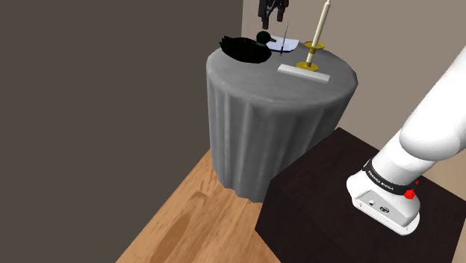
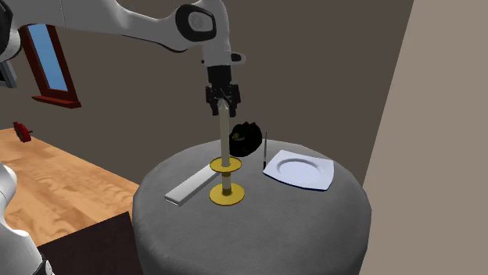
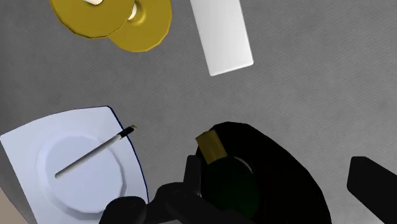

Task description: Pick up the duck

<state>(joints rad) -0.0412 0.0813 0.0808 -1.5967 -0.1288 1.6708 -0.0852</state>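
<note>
Duck (image 3: 267,172) sits on the surface (image 3: 318,83), straight below the fingers (image 3: 375,191) and between them in the wrist view. Its dark green head and yellowish bill lie close to one finger, and its black body spreads toward the other. The fingers are spread wide and released, clasping nothing, and they hang well above the duck without touching it. Beyond the fingers, past the bill, lie a white slab (image 3: 222,32) and a gold candlestick (image 3: 137,22). Out to the side of the finger nearest the head is a white plate (image 3: 76,165) with a thin stick (image 3: 95,153) standing upright beside it.

The duck looks like a stiff, hard decoy. It should not give under pressure, is probably light, and its smooth rounded flanks may be slippery. The body looks broad against the opening, so I judge the safest hold is across the narrower part just behind the head, with the fingers low on the sides. A hold on the bill or the tapering tail would likely slide off. The tall candlestick stands near, so a straight descent seems wise.
</note>
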